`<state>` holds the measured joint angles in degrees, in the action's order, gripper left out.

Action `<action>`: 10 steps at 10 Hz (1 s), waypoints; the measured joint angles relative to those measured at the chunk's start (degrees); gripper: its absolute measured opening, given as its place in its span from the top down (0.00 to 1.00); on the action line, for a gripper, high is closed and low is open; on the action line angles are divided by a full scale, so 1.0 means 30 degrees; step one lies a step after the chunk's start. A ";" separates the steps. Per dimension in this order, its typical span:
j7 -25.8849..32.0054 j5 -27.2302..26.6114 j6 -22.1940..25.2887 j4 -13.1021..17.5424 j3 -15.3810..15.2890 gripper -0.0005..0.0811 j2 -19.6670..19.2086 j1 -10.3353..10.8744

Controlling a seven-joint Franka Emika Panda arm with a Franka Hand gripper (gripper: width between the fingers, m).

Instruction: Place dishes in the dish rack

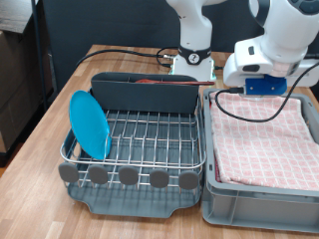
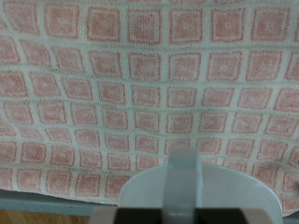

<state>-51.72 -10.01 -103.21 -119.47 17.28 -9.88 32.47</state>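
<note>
the sky-blue plate (image 1: 90,123) stands upright at the left of the dish rack (image 1: 150,139). the claw (image 1: 261,86) hovers upper right over the checked cloth (image 1: 261,141) (grip state: cannot tell); descend slowly, squarely.

Exterior view: front, high, whole table. Wrist view: close, facing down. Shared: checked cloth (image 1: 261,139) (image 2: 140,84).

You have the plate (image 1: 90,123) standing on edge in the dish rack (image 1: 150,139) at its nine o'clock side, the bin (image 1: 261,184) just beside the rack at three o'clock, cloth (image 1: 264,136) inside.
</note>
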 joint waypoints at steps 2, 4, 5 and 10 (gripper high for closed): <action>-0.0001 0.0084 0.0166 0.0338 0.0165 0.91 0.0230 0.0001; -0.0001 0.0092 0.0339 0.0446 0.0197 0.91 0.0282 0.0003; -0.0075 0.0092 -0.0656 0.0362 0.0198 0.91 0.0258 0.0007; -0.1114 0.0454 -0.4945 0.1820 0.1056 0.91 -0.0721 -0.0080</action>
<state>-55.06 -8.65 -118.04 -114.01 20.44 -12.04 32.22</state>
